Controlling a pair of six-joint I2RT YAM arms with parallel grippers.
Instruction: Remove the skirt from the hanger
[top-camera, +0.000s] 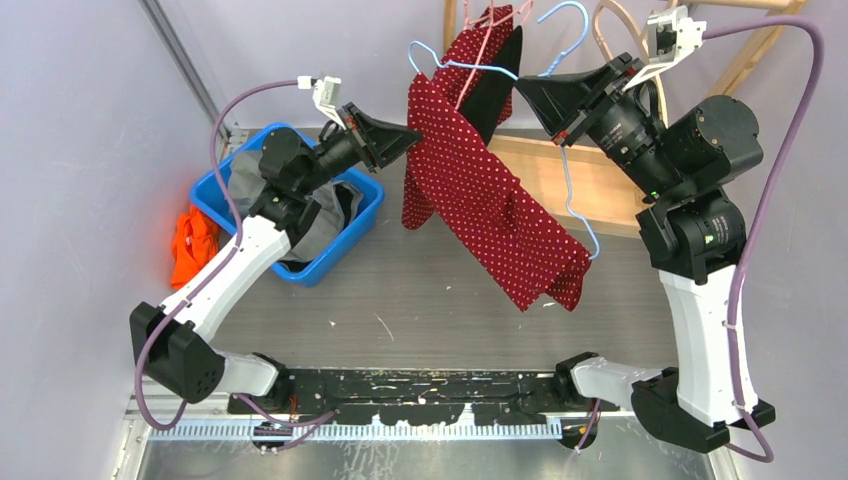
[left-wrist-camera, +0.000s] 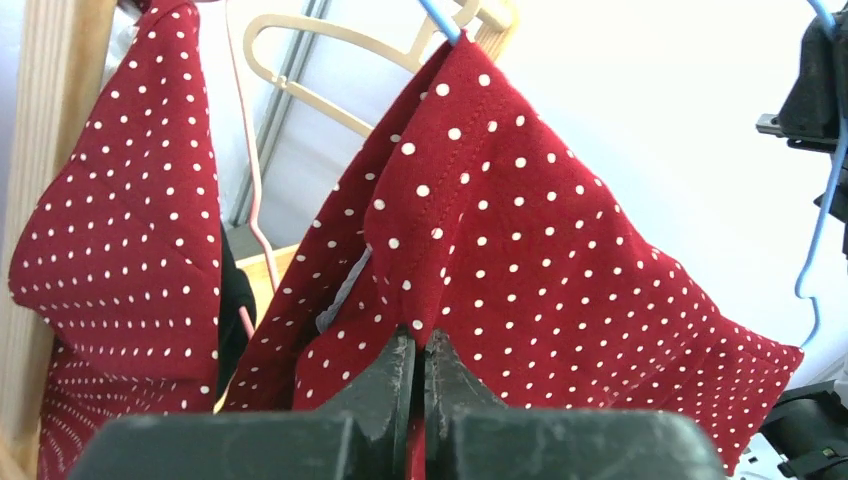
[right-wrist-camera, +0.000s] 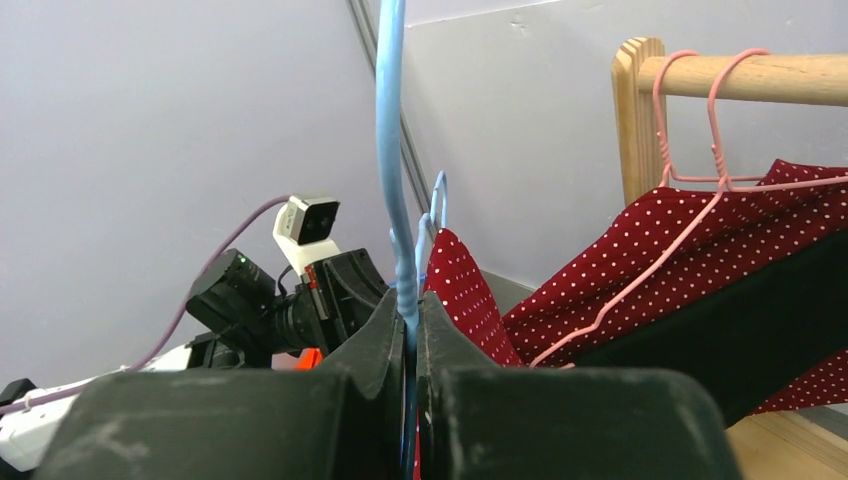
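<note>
A red skirt with white dots (top-camera: 480, 190) hangs from a light blue wire hanger (top-camera: 578, 205) above the table. My left gripper (top-camera: 412, 136) is shut on the skirt's upper left edge. In the left wrist view the fabric (left-wrist-camera: 520, 230) is pinched between the closed tips (left-wrist-camera: 421, 345), and the hanger wire (left-wrist-camera: 441, 22) comes out at the skirt's top. My right gripper (top-camera: 527, 90) is shut on the blue hanger. In the right wrist view the wire (right-wrist-camera: 390, 150) runs up from the closed jaws (right-wrist-camera: 411, 312), with the skirt (right-wrist-camera: 460, 290) just behind.
A second red dotted garment (top-camera: 490, 30) and a black one hang on a pink hanger (right-wrist-camera: 700, 190) from the wooden rack (top-camera: 560, 170). A beige hanger (top-camera: 612, 30) hangs there too. A blue bin (top-camera: 346, 238) of grey clothes and an orange cloth (top-camera: 193, 245) lie at the left.
</note>
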